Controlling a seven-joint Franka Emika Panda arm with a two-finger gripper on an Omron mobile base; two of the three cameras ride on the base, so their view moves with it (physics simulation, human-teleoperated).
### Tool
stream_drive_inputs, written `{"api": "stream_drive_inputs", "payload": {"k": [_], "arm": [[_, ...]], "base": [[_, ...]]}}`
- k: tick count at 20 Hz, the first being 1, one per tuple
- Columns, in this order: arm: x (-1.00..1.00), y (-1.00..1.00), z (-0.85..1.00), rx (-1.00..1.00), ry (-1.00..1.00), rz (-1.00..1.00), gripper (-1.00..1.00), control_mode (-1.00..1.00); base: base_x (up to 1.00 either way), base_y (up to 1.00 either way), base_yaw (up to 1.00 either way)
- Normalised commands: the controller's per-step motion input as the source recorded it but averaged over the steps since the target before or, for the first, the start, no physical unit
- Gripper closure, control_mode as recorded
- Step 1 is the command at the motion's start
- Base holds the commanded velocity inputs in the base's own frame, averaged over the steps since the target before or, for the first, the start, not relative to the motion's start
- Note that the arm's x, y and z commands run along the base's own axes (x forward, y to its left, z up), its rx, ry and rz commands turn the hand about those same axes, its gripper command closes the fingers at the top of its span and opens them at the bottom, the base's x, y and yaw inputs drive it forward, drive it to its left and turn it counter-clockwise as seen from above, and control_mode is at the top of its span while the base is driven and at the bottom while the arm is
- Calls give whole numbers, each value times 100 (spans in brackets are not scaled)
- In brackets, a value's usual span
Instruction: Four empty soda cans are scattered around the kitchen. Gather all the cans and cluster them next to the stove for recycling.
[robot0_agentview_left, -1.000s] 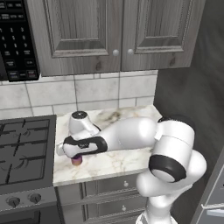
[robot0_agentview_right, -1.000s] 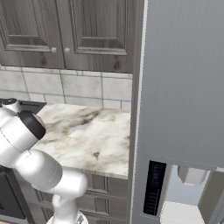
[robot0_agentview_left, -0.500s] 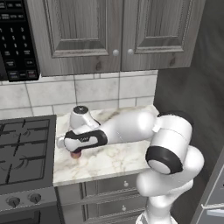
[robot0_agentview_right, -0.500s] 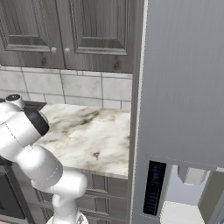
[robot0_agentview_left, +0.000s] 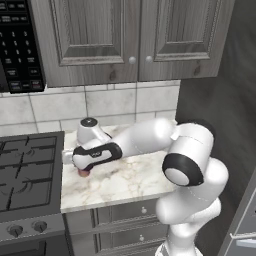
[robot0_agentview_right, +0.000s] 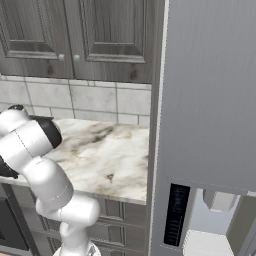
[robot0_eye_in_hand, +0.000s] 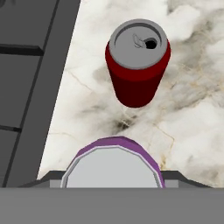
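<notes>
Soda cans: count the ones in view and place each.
2. An upright red soda can stands on the marble counter beside the black stove; a purple soda can sits between the gripper's fingertips. Others may be hidden.

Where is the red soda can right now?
In the hand view the red soda can stands upright on the marble counter, close to the stove edge, just beyond the purple can at the gripper.
</notes>
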Motion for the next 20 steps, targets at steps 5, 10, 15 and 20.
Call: {"api": "stream_drive_inputs", "payload": {"k": [5, 10, 15, 20], "arm": [[9, 8, -3, 0, 0, -5, 100, -100], [1, 4, -15, 0, 0, -6, 100, -100], [0, 0, -17, 0, 0, -6, 100, -100], [1, 0, -12, 0, 0, -6, 100, -100]], "base": [[0, 0, 0], [0, 0, 0], [0, 0, 0], [0, 0, 0]]}}
